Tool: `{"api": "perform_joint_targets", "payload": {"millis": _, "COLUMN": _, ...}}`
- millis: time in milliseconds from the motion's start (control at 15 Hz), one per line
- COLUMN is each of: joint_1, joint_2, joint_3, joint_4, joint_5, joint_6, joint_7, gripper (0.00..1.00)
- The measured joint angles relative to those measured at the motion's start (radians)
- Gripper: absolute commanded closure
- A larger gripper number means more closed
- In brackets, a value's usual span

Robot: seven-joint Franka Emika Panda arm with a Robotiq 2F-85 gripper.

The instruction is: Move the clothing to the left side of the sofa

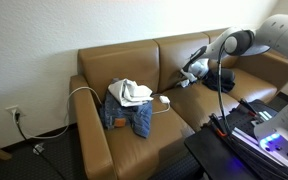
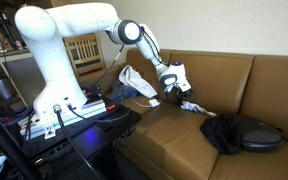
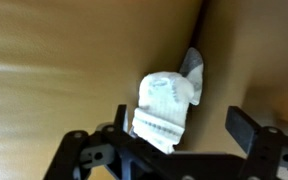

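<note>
White sock, long axis up wrist view, tip perhaps toward sofa crease

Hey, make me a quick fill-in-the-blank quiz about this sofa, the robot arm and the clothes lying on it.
1. The sofa is covered in ___ material.
2. In the wrist view, the pincer hangs open over a ___ sock.
3. On another cushion, a white garment lies on top of blue ___.
4. In an exterior view, the dark garment beyond the sock is ___.
Missing words: brown; white; jeans; black.
</note>
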Motion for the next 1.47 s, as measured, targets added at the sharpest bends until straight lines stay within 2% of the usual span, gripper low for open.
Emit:
{"api": "perform_joint_targets", "payload": {"millis": 267, "joint_1": 0.08, "joint_2": 0.0, "joint_3": -0.053, "joint_4": -0.039, "joint_5": 0.005, "joint_6": 0.093, "joint_7": 0.103, "gripper": 0.0}}
{"api": "perform_joint_targets", "payload": {"millis": 600, "joint_1": 0.188, "joint_2": -0.001, "joint_3": -0.196, "joint_4": -0.093, "joint_5": 0.005, "joint_6": 0.143, "joint_7": 0.269, "gripper": 0.0}}
{"api": "perform_joint_targets", "payload": {"millis": 867, "joint_1": 0.233, "joint_2": -0.001, "joint_3": -0.289, "joint_4": -0.122, "joint_5": -0.09, "joint_6": 0.14, "joint_7": 0.485, "gripper": 0.0}}
{"api": "perform_joint_targets", "payload": {"millis": 1000, "joint_1": 0.232, "joint_2": -0.002, "joint_3": -0.301, "joint_4": -0.124, "joint_5": -0.125, "joint_6": 0.112, "joint_7": 0.545, "gripper": 0.0}}
{"api": "perform_joint_targets", "payload": {"millis": 1267, "joint_1": 0.234, "joint_2": -0.003, "joint_3": -0.301, "joint_4": -0.124, "joint_5": -0.125, "joint_6": 0.113, "joint_7": 0.544, "gripper": 0.0}}
{"api": "perform_joint_targets", "payload": {"millis": 1333, "joint_1": 0.235, "joint_2": -0.003, "joint_3": -0.3, "joint_4": -0.126, "joint_5": -0.125, "joint_6": 0.113, "joint_7": 0.543, "gripper": 0.25}}
{"api": "perform_joint_targets", "payload": {"millis": 1400, "joint_1": 0.235, "joint_2": -0.003, "joint_3": -0.298, "joint_4": -0.129, "joint_5": -0.126, "joint_6": 0.113, "joint_7": 0.541, "gripper": 0.26}}
{"api": "perform_joint_targets", "payload": {"millis": 1467, "joint_1": 0.235, "joint_2": -0.003, "joint_3": -0.295, "joint_4": -0.131, "joint_5": -0.126, "joint_6": 0.113, "joint_7": 0.541, "gripper": 0.32}}
